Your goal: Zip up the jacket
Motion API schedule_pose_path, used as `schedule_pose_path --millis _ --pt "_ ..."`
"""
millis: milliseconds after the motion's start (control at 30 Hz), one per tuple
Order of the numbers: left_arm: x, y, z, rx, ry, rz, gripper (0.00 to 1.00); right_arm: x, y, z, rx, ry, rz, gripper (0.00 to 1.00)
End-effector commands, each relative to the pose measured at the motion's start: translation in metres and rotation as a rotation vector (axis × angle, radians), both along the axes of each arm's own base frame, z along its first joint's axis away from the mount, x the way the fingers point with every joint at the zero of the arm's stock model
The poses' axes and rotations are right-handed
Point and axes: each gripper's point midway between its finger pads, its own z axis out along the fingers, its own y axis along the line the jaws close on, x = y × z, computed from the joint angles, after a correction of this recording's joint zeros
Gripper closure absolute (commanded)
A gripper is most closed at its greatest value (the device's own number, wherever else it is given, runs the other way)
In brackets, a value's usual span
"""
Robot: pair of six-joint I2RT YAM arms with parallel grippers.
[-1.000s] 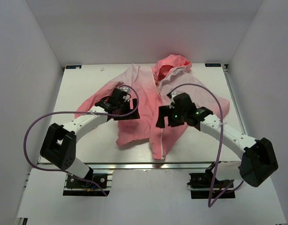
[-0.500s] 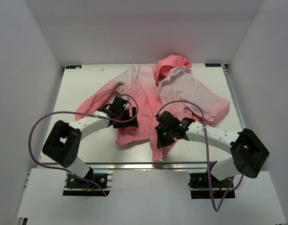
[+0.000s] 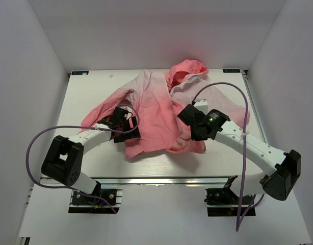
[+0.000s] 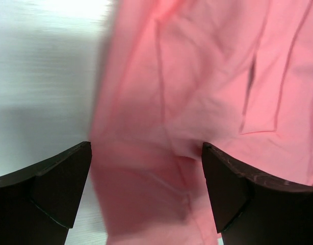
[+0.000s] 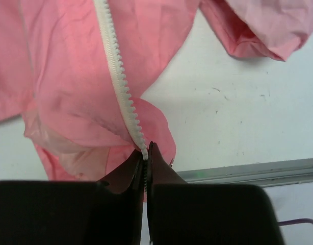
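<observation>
- My right end effector has its fingers pressed together on the bottom end of the white zipper. I judge the hold is there because that loose end has to be brought over to its mate before any zipping can start.
- That hold has gathered the hem on my right side into a bunched fold, raised a little off the worktop near its near edge.
- My left end effector has its fingers wide apart over the other front panel, with coral cloth showing between them. It seems placed to pin or take that side's hem (whether the fingers touch the cloth I cannot tell).
- The jacket lies across the middle of the worktop, hood toward the far edge and hem toward the near edge, with a sleeve spread toward each side edge.
- It is thin and creased, coral pink across the front and paler toward the hood and my right-side sleeve.
- The front is open. In my right wrist view only one toothed row runs up from my fingers, with no second row meshed to it, so the zipping itself is not yet begun.
</observation>
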Motion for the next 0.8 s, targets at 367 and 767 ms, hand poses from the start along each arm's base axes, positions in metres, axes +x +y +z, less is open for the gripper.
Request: schedule_pose_path --millis 367,767 --pt "-0.003 0.022 0.06 -0.005 -0.101 0.132 0.02 -0.087 0.231 -0.071 0.275 0.237 0.919 0.46" --pt "-0.008 0.016 0.07 -0.054 -0.103 0.124 0.02 -0.073 0.174 -0.036 0.487 0.044 0.659 0.11"
